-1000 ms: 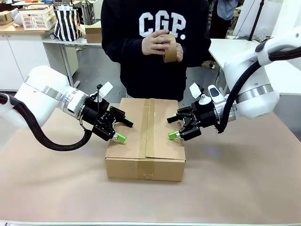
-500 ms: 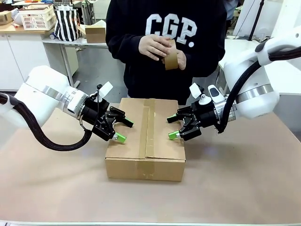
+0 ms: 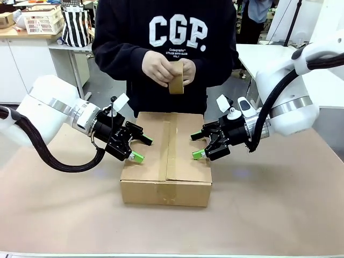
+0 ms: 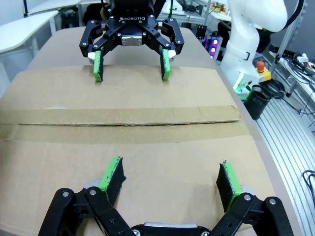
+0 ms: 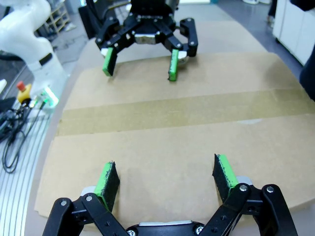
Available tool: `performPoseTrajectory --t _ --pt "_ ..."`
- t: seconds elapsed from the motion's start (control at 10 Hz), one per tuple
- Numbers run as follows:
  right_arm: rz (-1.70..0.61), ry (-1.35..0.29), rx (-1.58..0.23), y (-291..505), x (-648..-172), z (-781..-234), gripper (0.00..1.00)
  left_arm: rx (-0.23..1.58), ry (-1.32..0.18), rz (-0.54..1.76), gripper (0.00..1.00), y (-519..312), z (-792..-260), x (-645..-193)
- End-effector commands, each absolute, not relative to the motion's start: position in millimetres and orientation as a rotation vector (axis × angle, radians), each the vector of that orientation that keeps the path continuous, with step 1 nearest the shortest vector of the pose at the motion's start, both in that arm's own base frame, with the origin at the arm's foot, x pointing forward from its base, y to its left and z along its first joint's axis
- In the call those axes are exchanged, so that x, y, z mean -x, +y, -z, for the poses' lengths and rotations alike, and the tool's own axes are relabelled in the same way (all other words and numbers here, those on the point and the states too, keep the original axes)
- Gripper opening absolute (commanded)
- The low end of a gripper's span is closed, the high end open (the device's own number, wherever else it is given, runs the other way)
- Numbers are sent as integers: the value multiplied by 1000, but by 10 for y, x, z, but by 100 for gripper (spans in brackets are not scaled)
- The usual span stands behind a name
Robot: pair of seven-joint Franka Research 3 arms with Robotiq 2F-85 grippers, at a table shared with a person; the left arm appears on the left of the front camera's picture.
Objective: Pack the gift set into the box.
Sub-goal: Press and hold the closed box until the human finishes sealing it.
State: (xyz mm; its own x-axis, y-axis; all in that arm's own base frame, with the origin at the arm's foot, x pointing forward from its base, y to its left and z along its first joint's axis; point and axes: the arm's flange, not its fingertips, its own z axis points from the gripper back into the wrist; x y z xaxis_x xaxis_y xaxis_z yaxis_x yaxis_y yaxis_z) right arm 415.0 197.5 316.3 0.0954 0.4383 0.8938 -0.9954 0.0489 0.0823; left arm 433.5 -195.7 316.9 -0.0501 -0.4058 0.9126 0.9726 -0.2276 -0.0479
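Note:
The box (image 3: pixel 166 164) stands in the middle of the table with its flaps closed and a strip of brown tape (image 3: pixel 164 141) along the centre seam. The gift set is out of view. My left gripper (image 3: pixel 142 149) is open over the left top flap. My right gripper (image 3: pixel 196 145) is open over the right top flap, facing the left one. The left wrist view has my left gripper (image 4: pixel 170 172) spread above the cardboard (image 4: pixel 147 98), with the right gripper (image 4: pixel 132 66) opposite. In the right wrist view my right gripper (image 5: pixel 165 177) is open beside the taped seam (image 5: pixel 172 113).
A person in a dark sweatshirt stands at the far side, holding a roll of brown tape (image 3: pixel 176 80) in both hands above the box's far edge. Bare table (image 3: pixel 269 215) lies in front of and beside the box.
The person has shifted left and lowered the tape roll toward the box's far edge. Neither arm has moved, and both grippers stay open.

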Motion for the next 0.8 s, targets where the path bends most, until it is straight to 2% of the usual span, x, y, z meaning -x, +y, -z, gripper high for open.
performPoseTrajectory --t 0.0,0.7 --pt "-1307 -808 -895 1965 -4138 -3139 100 1044 -767 1550 100 -1951 -3149 -4325" --pt "-1307 -808 -895 1965 -4138 -3139 100 1044 -767 1550 100 -1951 -3149 -4325"
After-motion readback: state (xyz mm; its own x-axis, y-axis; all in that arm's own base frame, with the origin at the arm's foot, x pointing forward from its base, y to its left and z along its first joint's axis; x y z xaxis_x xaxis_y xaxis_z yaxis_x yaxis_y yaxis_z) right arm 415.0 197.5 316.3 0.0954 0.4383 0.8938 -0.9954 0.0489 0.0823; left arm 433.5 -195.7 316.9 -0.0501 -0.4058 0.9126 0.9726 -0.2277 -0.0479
